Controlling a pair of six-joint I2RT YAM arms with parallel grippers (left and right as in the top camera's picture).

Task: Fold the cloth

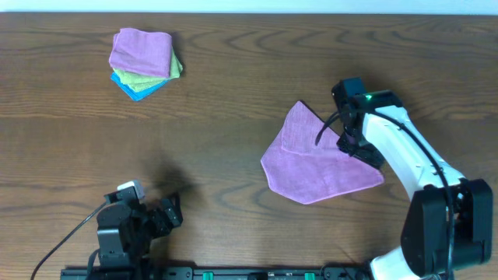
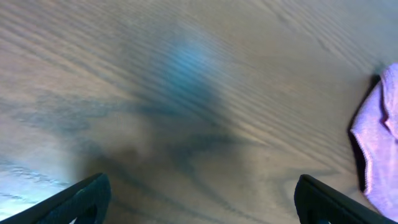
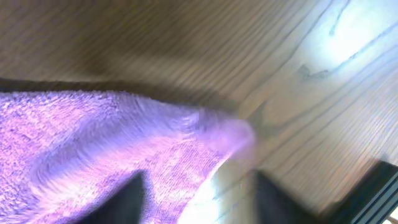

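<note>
Right hand (image 1: 347, 145) hovers over a corner of the cloth (image 1: 311, 167).

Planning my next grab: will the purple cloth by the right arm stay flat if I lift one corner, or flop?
Probably flops: the cloth lies creased with uneven edges, so it should drape. Likely light, lying thin on the table. Its fuzzy nap in the right wrist view suggests it drags and bunches rather than slides when pushed.
</note>
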